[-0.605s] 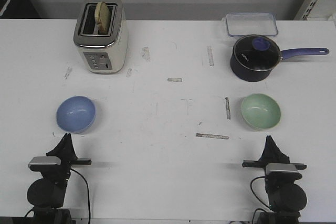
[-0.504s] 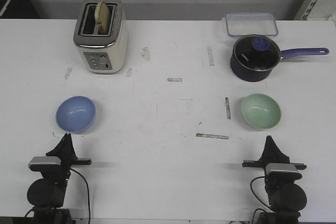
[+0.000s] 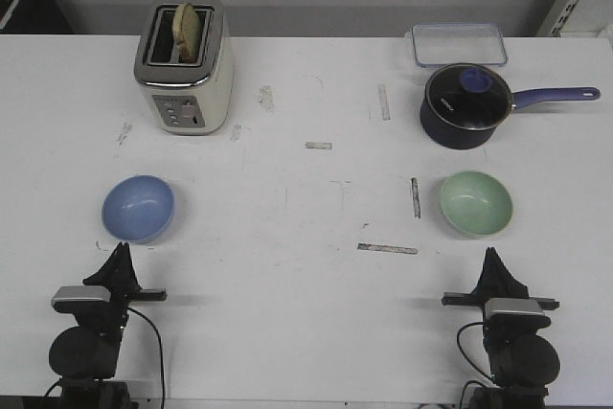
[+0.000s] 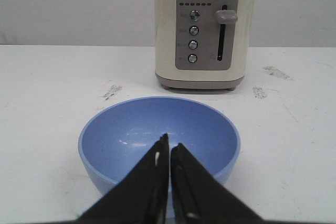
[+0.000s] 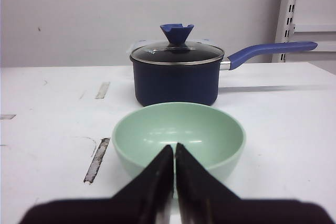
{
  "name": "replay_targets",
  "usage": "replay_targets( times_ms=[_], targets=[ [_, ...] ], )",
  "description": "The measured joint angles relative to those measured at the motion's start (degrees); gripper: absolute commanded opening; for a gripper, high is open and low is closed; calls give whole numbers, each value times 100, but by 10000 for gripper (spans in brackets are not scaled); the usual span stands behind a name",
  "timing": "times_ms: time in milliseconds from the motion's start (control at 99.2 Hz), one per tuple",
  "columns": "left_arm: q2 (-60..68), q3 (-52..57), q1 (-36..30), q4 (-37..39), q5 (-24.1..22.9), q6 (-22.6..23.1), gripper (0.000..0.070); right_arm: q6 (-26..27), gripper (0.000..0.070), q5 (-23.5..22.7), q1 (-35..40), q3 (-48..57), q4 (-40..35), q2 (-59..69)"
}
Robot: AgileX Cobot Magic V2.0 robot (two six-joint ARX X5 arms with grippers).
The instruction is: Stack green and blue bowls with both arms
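The blue bowl (image 3: 139, 208) sits on the left of the white table, empty and upright; the left wrist view shows the blue bowl (image 4: 121, 140) just beyond the fingertips. My left gripper (image 3: 120, 254) rests shut near the table's front edge, a short way before that bowl, holding nothing. On the right lies the green bowl (image 3: 476, 203), seen close in the right wrist view as the green bowl (image 5: 210, 129). My right gripper (image 3: 491, 258) is shut too, just short of it and apart from it. In the wrist views the left gripper (image 4: 169, 142) and right gripper (image 5: 174, 148) show their tips pressed together.
A cream toaster (image 3: 184, 64) with bread in a slot stands at the back left. A dark blue saucepan (image 3: 465, 107) with a glass lid and long handle stands behind the green bowl. A clear plastic container (image 3: 460, 43) lies at the far edge. Tape marks dot the table (image 3: 316, 227).
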Motion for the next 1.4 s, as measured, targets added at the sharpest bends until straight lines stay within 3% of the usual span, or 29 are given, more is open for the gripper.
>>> replay_targets(
  times_ms=[444, 665, 857, 1049, 1119, 1260, 1402],
  targets=[
    [0, 0, 0, 0, 0, -37, 1, 2, 0, 0, 0, 0, 20, 0],
    [0, 0, 0, 13, 0, -39, 1, 81, 0, 2, 0, 131, 450, 0],
    [0, 0, 0, 50, 0, -39, 1, 94, 0, 20, 0, 1456, 286, 256],
    [0, 0, 0, 50, 0, -39, 1, 94, 2, 24, 0, 3281, -896, 1620],
    [0, 0, 0, 50, 0, -39, 1, 94, 58, 22, 0, 3950, -1440, 2258],
    [0, 0, 0, 50, 0, -39, 1, 94, 354, 4, 0, 5302, -2610, 3495],
    [0, 0, 0, 50, 0, -39, 1, 72, 425, 2, -13, 6286, -3735, 4625]
  ],
)
